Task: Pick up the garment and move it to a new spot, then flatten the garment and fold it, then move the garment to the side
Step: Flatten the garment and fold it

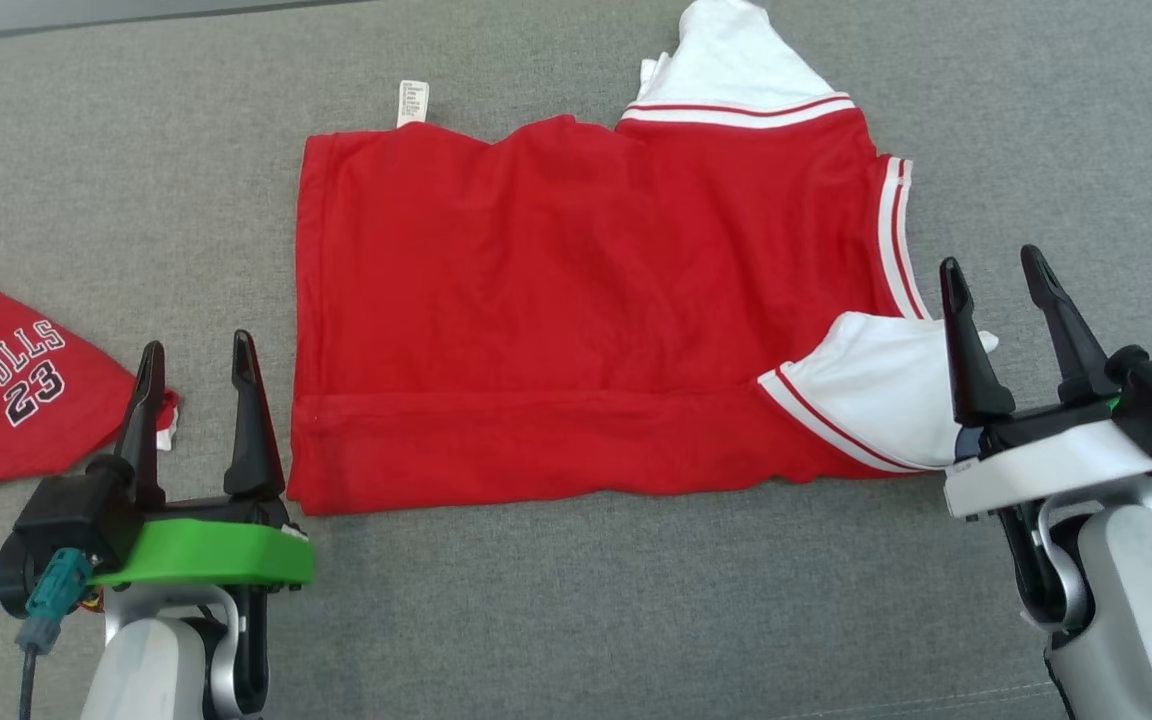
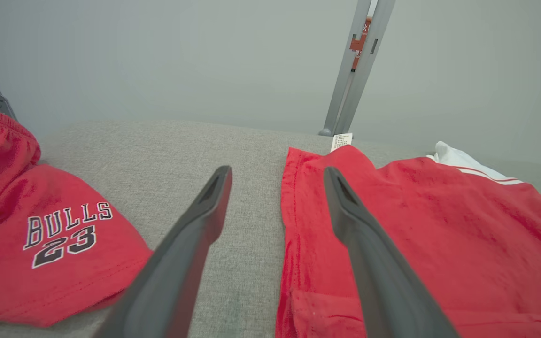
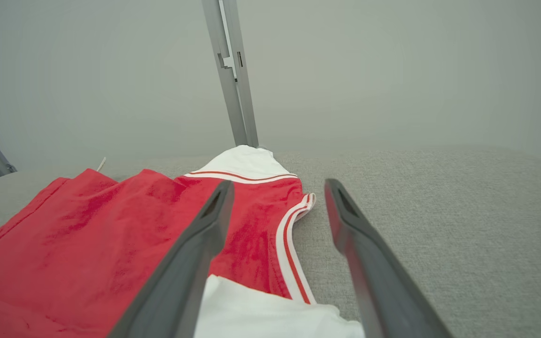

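In the middle of the grey tabletop (image 1: 576, 620) lies the red shirt (image 1: 556, 320), flat and partly folded, I think. Red shorts (image 1: 16, 390) sit by the left edge. The left claw (image 1: 196, 342) and right claw (image 1: 991, 257) are each spread apart, holding nothing. More folding and moving aside seem left.

Red garment (image 1: 556, 310), red-striped white sleeves (image 1: 866, 395), spread flat on grey surface (image 1: 576, 600), near edge seemingly folded over

Red "BULLS 23" shorts (image 1: 6, 385) lie on the grey fabric surface (image 1: 136, 150), a metal post (image 2: 355, 70) behind.
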`<state>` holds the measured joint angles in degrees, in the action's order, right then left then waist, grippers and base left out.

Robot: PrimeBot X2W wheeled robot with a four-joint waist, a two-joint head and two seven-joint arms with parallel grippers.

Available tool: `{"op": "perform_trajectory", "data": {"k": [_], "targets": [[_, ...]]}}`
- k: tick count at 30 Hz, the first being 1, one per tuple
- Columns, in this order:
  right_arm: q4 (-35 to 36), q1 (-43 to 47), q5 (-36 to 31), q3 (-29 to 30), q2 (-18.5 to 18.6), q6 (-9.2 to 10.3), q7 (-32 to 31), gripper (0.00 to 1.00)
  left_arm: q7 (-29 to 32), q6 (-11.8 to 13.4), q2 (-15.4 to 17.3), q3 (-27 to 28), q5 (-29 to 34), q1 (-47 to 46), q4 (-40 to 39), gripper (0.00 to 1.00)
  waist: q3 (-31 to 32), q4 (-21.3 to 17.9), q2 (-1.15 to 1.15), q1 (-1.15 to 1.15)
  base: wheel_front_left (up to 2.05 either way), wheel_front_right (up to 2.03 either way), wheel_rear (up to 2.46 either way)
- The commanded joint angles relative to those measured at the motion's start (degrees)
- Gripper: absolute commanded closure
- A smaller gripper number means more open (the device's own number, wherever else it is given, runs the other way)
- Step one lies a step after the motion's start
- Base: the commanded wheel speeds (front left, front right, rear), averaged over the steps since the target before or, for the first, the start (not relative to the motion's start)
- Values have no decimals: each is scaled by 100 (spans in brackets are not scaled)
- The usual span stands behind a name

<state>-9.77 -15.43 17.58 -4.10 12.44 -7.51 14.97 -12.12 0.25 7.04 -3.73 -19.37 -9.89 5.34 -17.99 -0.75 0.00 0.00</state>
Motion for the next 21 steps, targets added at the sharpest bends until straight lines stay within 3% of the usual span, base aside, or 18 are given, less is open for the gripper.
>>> {"op": "perform_trajectory", "data": {"k": [1, 12, 21], "targets": [[179, 199, -72, 19, -36, 3, 21, 0, -90, 56, -19, 13, 95, 125, -60, 0, 163, -47, 0, 0, 0, 0, 0], [1372, 1480, -267, 49, -325, 4, -222, 0, -137, 286, -58, -124, 367, 890, -582, 0, 601, -144, 0, 0, 0, 0, 0], [1656, 1763, -298, 138, -393, 3, -459, 0, 32, 356, -15, -216, 369, 1086, -662, 0, 671, -126, 0, 0, 0, 0, 0]]}}
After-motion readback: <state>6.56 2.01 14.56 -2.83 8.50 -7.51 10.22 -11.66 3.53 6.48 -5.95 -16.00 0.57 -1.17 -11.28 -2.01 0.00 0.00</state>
